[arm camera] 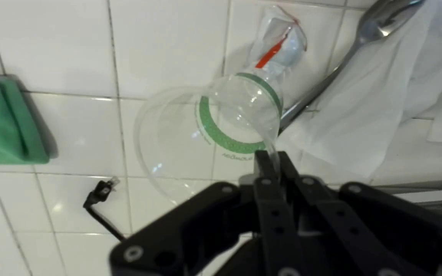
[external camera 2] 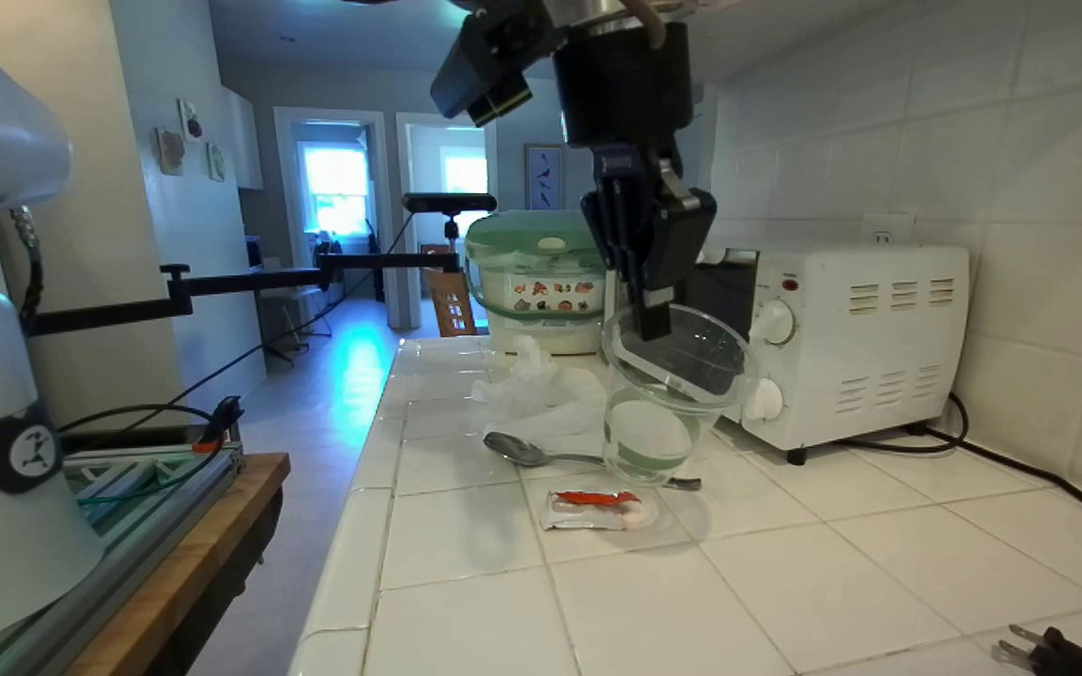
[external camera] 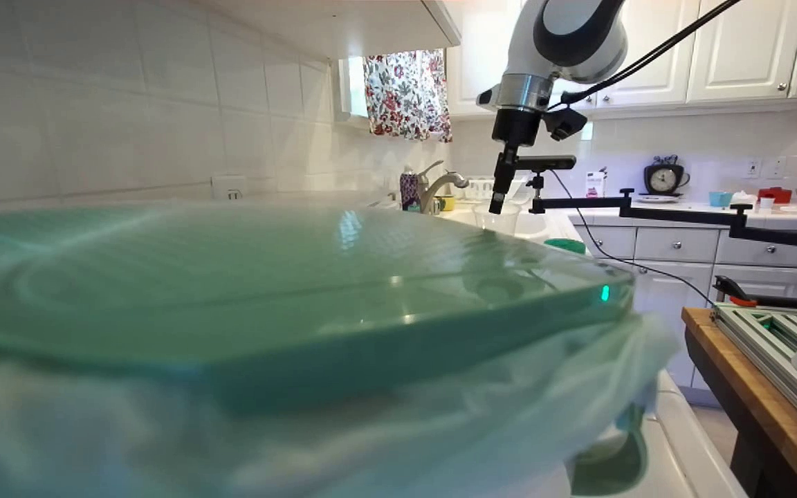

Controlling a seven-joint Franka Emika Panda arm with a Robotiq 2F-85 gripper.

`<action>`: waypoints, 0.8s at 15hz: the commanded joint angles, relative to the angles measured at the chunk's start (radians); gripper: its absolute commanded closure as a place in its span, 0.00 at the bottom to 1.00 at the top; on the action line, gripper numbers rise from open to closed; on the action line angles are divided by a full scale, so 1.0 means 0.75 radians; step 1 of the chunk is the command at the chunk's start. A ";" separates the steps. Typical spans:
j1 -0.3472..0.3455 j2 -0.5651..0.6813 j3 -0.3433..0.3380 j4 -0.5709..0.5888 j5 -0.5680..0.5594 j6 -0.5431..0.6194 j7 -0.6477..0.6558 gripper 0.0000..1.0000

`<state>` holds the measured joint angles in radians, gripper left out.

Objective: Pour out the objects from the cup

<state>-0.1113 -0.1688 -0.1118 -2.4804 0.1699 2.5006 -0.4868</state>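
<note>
One clear cup point(external camera 2: 668, 406), one spoon point(external camera 2: 529, 453), one toaster oven point(external camera 2: 870, 338), two fingers point(arm camera: 276, 211).

In an exterior view, a white toaster oven point(external camera 2: 865, 347) stands right — green-lidded container point(external camera 2: 546, 282) far, black plug point(external camera 2: 1065, 654) near right.

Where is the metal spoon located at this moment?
In the wrist view, the metal spoon lies on the tiled counter, to the upper right of the clear cup, between the wrapper and the white sheet.

white arm point(external camera: 528, 50), black cables point(external camera: 654, 51), black end effector point(arm camera: 276, 161), silvery screws point(arm camera: 133, 253)
</note>
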 commanded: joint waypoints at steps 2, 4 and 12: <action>-0.017 0.033 -0.019 -0.058 -0.248 0.216 0.073 0.98; -0.035 0.066 -0.028 -0.064 -0.372 0.306 0.083 0.98; -0.074 0.188 -0.054 -0.079 -0.712 0.499 0.078 0.98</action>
<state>-0.1598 -0.0413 -0.1463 -2.5310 -0.2827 2.8278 -0.4455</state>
